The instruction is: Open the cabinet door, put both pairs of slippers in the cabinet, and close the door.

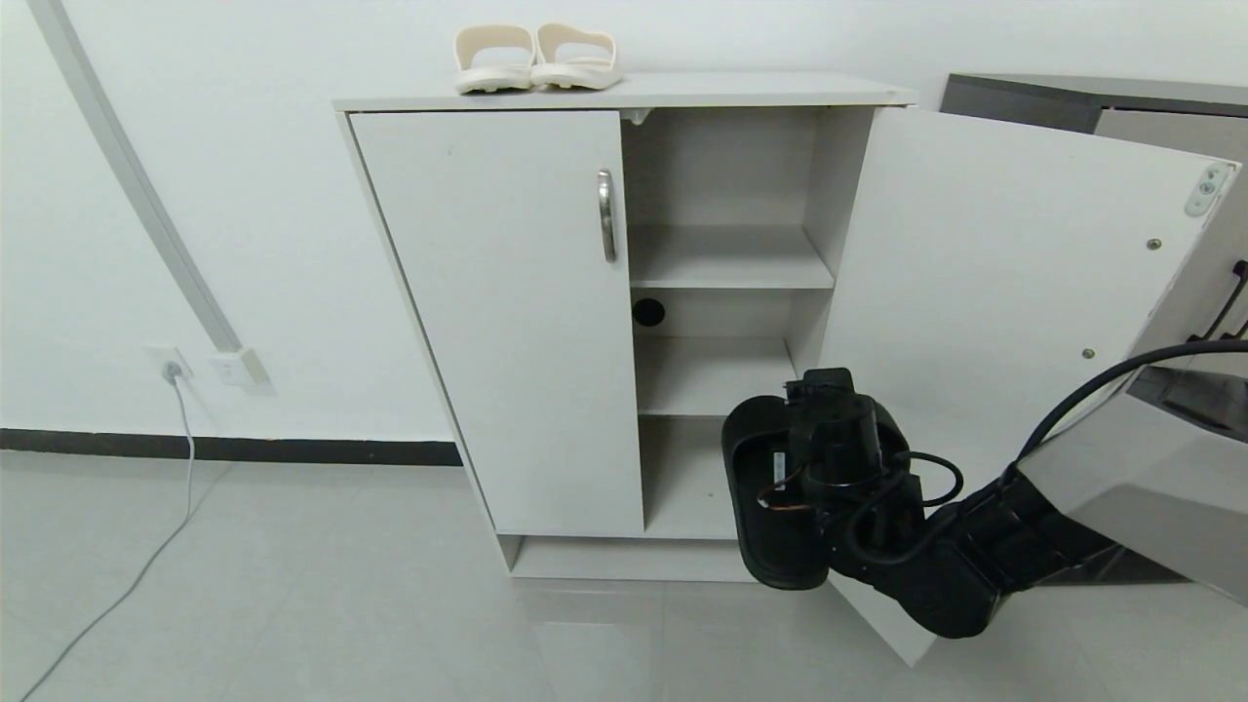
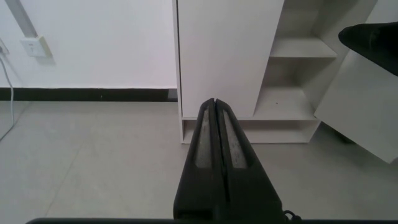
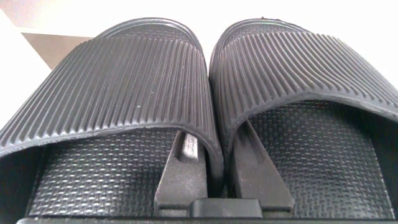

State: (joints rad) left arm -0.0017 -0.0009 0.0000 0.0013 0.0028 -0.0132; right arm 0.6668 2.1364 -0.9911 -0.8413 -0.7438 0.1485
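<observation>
Holding the black slippers [image 1: 759,531] as a pair, the right pincer [image 3: 219,163] hangs low in front of the cabinet [image 1: 624,93], just outside its open half and beside the right door [image 1: 975,273], which stands swung wide. Its two fingers are drawn close together on the adjoining inner walls of the slippers, one finger inside each shoe, toes pointing away from the wrist. The beige slippers [image 1: 536,58] sit side by side on top of the cabinet, untouched, while the left door [image 1: 497,322] is closed. The left pincer [image 2: 214,134] is pressed closed on nothing, poised above the floor [image 1: 292,604] and facing the cabinet from farther back. By the look of it, the door-opening step is done and the first pair is on its way in. The next move calls for easing the black pair through the opening onto the middle shelf [image 1: 702,375] or into the bottom compartment [image 1: 682,487], keeping clear of the door edge and the shelf fronts, then letting go. After that, the beige pair and the door remain.
</observation>
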